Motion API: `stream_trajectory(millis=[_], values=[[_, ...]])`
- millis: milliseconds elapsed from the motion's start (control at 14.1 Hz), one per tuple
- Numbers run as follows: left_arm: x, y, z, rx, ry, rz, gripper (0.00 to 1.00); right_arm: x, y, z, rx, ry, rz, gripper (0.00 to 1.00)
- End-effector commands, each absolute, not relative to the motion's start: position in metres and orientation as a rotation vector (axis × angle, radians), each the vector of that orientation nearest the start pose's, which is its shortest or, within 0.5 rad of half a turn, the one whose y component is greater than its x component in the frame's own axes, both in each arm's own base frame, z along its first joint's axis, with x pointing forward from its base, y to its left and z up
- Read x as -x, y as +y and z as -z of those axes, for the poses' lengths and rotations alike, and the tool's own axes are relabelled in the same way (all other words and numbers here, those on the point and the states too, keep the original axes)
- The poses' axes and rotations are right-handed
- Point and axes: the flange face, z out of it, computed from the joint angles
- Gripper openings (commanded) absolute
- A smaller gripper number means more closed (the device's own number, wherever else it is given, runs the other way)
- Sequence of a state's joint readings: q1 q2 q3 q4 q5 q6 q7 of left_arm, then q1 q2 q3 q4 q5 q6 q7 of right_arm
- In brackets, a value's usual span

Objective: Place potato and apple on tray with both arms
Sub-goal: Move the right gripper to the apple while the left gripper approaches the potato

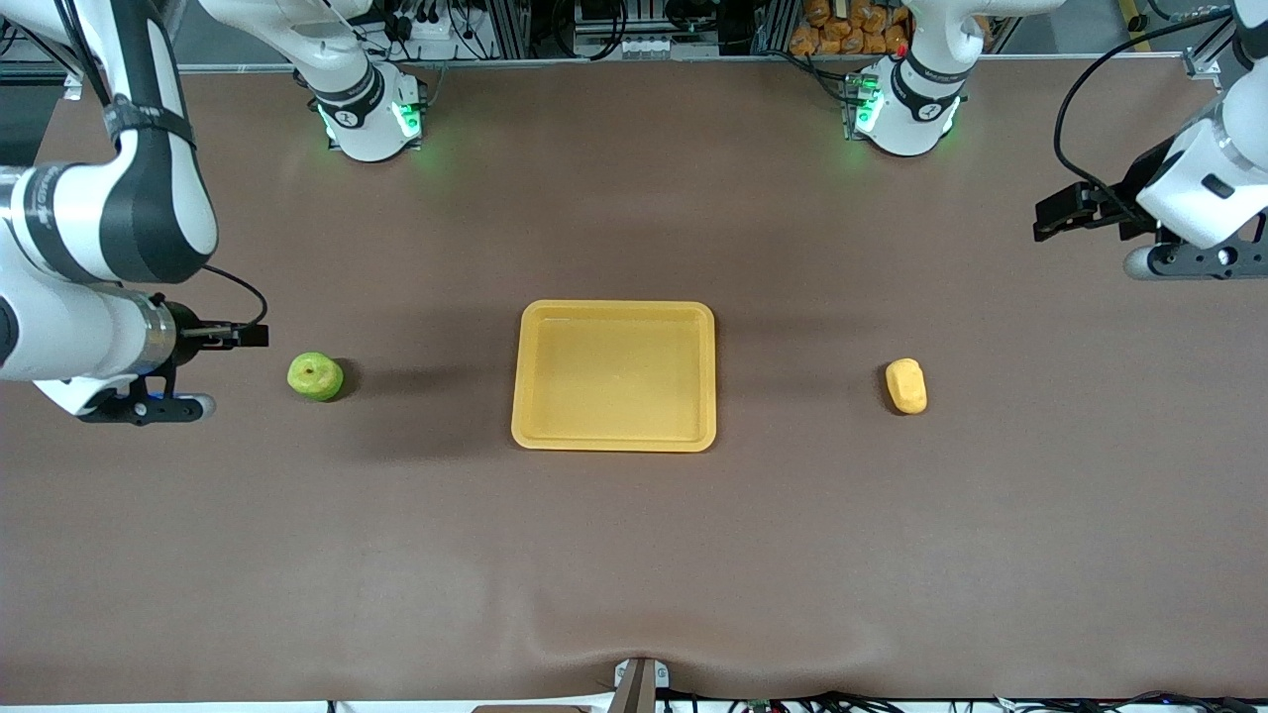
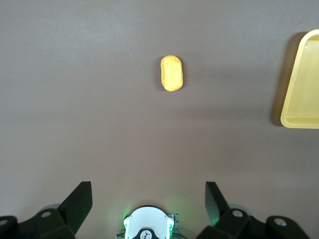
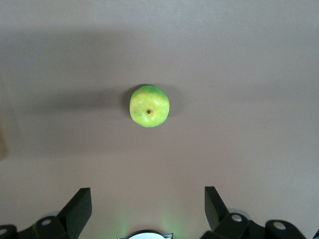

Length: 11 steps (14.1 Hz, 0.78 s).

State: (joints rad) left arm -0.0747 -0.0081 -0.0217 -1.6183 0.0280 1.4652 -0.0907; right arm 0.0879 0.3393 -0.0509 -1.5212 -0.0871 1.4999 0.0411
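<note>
Front: tray (image 1: 614, 436) sitting mid-surface, empty; apple (image 1: 315, 376) lying beside right end effector (image 1: 243, 336), potato (image 1: 906, 385) toward left arm's end, clear of left end effector (image 1: 1065, 213).
Left wrist: fingers (image 2: 79, 201) spread wide, holding nothing; potato (image 2: 172, 73) lying ahead, long axis in line w/ approach.
Right wrist: fingers (image 3: 79, 204) spread wide, empty, apple (image 3: 149, 106) centred ahead.

Left arm rises from base, reaches out high over left arm's end of tabletop. Left gripper (image 2: 148, 199) points down, fingers (image 2: 79, 201) spread wide, nothing between them. Right arm bends out over right arm's end of tabletop, wrist low. Right gripper (image 3: 148, 201) faces down, fingers (image 3: 79, 204) wide apart, holding nothing.
</note>
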Motion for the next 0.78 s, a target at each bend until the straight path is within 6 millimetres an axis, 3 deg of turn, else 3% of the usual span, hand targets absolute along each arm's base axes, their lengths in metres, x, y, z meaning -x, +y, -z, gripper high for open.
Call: stream_trajectory(millis=[0, 213, 356, 498, 569, 712], values=[[-0.538, -0.049, -0.586, 3.113, -0.024, -0.208, 1.0, -0.634, 0.012, -0.426, 3.224, -0.027, -0.616, 1.0], [-0.543, -0.05, -0.568, 3.111, -0.02, -0.181, 1.0, -0.645, 0.017, -0.408, 3.263, -0.053, -0.645, 1.0], [-0.547, -0.05, -0.551, 3.112, -0.019, -0.169, 1.0, -0.649, 0.015, -0.409, 3.282, -0.056, -0.614, 1.0], [-0.549, -0.051, -0.533, 3.115, -0.016, -0.148, 1.0, -0.656, -0.001, -0.41, 3.281, -0.019, -0.529, 1.0], [-0.549, -0.051, -0.525, 3.116, -0.015, -0.136, 1.0, -0.661, -0.018, -0.403, 3.271, 0.042, -0.494, 1.0], [-0.553, -0.053, -0.506, 3.113, -0.013, -0.138, 1.0, -0.667, -0.028, -0.386, 3.264, 0.066, -0.474, 1.0]])
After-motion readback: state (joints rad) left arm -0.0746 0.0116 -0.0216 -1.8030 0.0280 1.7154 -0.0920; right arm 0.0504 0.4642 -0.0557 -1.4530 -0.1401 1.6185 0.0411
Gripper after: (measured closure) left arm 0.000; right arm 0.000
